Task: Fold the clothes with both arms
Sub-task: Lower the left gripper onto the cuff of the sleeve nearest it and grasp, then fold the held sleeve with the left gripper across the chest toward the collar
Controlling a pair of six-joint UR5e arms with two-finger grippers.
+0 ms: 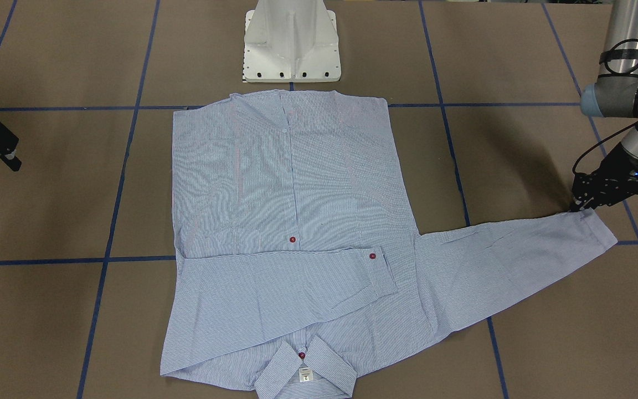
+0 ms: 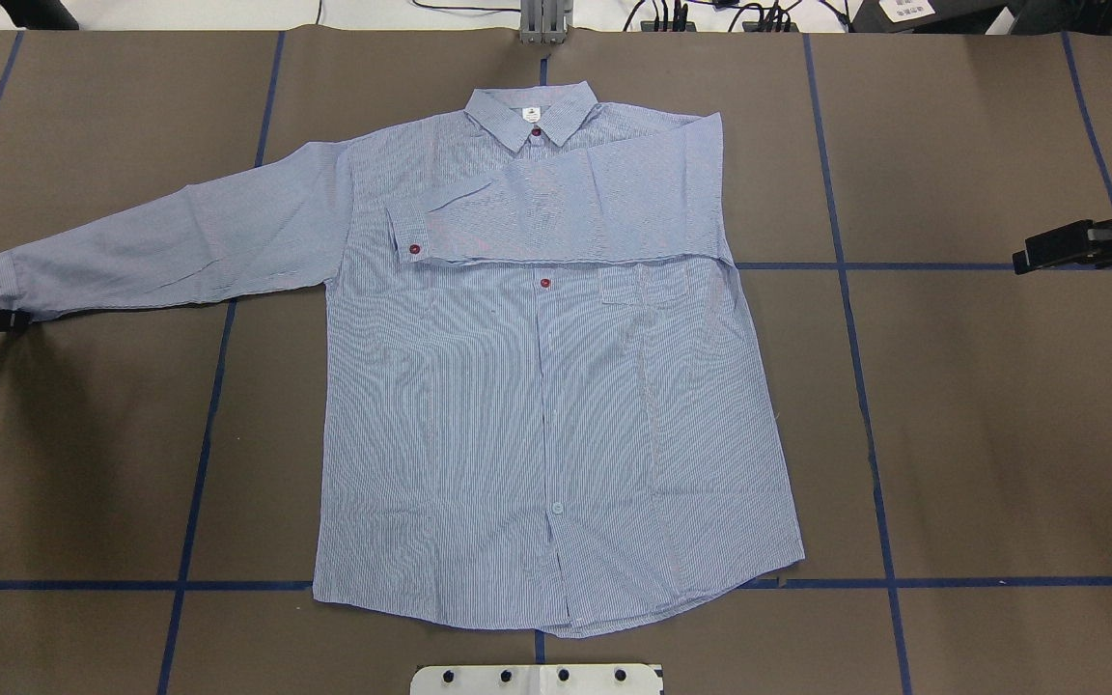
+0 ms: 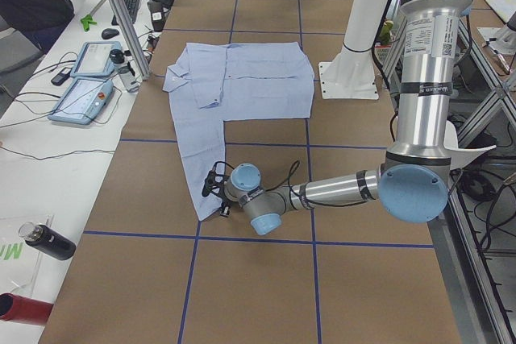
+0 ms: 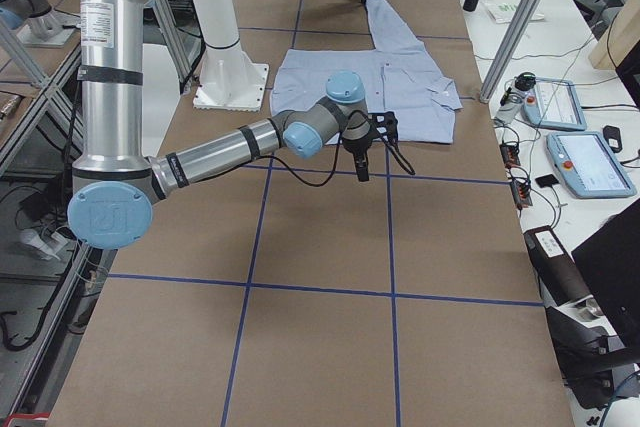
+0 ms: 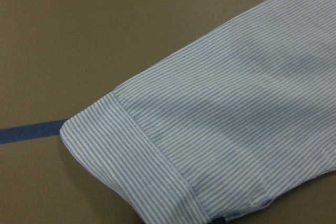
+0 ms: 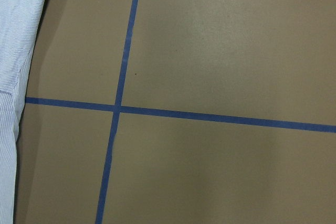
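Since the shirt [image 2: 556, 405] lies flat mid-table, collar toward the far edge, its unfolded sleeve [image 2: 170, 241] running toward the left end, your left gripper [image 2: 15, 319] touches the cuff [image 5: 121, 166]. The right gripper [image 2: 1023, 260] hangs well apart. The left gripper is closing, the right one is open.

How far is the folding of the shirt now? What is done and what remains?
Done: the shirt lies flat, front up, one sleeve folded across the chest. In hand: the left pincer is at the cuff of the other sleeve, which lies stretched out; a grip is not certain. The right pincer hangs over bare table. Left: folding that sleeve in, then the body.
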